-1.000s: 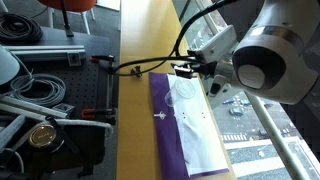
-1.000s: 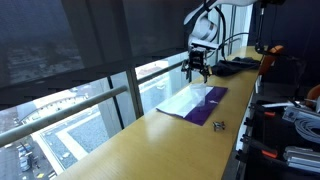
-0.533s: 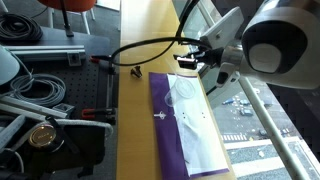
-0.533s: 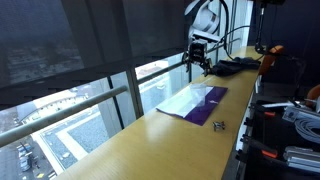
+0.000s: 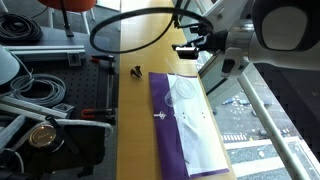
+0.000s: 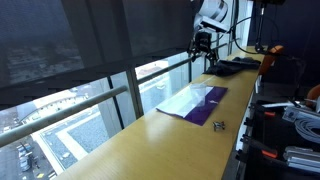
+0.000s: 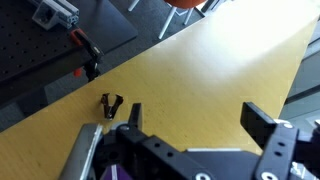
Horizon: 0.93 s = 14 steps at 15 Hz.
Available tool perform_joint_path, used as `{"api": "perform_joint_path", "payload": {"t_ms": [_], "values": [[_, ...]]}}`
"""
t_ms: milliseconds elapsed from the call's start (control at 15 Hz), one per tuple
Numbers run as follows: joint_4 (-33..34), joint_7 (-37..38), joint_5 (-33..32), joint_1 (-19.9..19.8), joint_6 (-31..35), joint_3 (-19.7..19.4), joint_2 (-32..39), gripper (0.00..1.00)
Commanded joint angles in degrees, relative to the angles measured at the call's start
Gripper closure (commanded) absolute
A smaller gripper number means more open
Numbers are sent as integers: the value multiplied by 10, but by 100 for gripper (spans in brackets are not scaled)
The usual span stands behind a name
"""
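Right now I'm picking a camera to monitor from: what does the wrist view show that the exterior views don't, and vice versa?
Wrist only: the gap between the fingers of the open gripper, over the table. Exterior only: the white sheet on the purple cloth. Shared: the window, the small black clip, red clamp, orange chair.

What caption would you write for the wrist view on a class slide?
Open gripper hovering empty above the yellow tabletop, with a small black object lying just beyond its fingers.
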Motion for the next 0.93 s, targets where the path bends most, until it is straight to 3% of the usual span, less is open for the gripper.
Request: {"api": "perform_joint_path", "payload": {"t_ms": [0, 867], "values": [[-46, -21, -16, 0, 5, -12, -45, 0], [-83, -48, -35, -5, 30, -28, -30, 0]]}}
